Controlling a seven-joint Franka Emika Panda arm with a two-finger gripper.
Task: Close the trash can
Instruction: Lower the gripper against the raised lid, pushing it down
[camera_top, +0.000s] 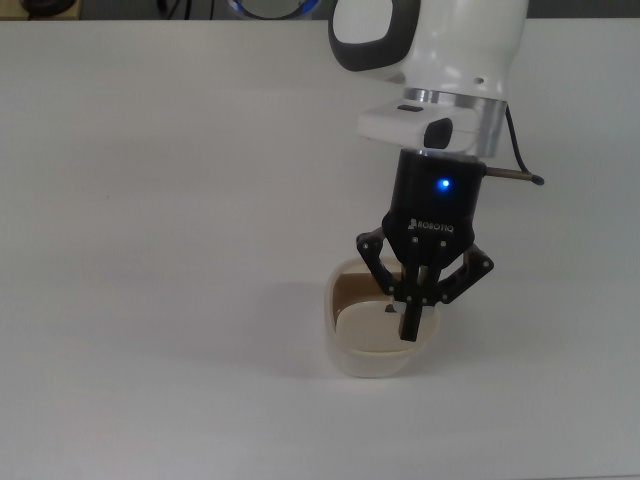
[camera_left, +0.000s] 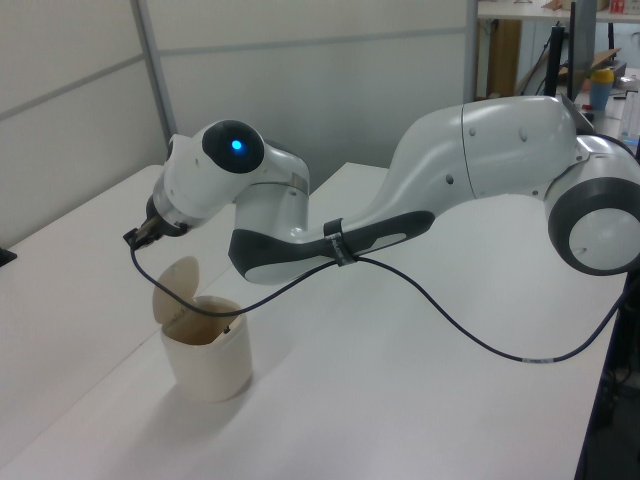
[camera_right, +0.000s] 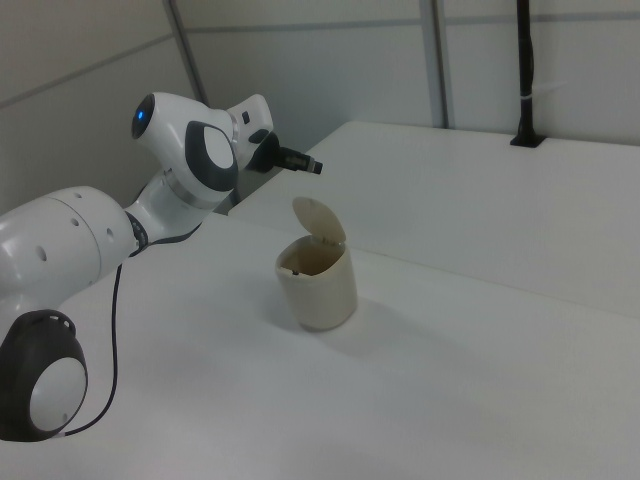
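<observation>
The trash can (camera_top: 372, 355) is a small cream bin on the white table, also seen in the left view (camera_left: 207, 355) and the right view (camera_right: 318, 285). Its flat lid (camera_left: 175, 290) stands tilted up at one edge, leaving the brown inside (camera_right: 312, 261) open to view. My gripper (camera_top: 410, 326) hangs over the raised lid (camera_top: 365, 332) with its black fingers pressed together and nothing between them. From the side it hovers a little above the lid's top edge (camera_right: 318, 218), apart from it. The gripper tip (camera_left: 134, 237) points toward the left view's left.
A black cable (camera_left: 440, 320) loops from the arm down over the table. A black post (camera_right: 525, 70) stands at the far edge in the right view. White wall panels (camera_left: 80, 120) close in the table on one side.
</observation>
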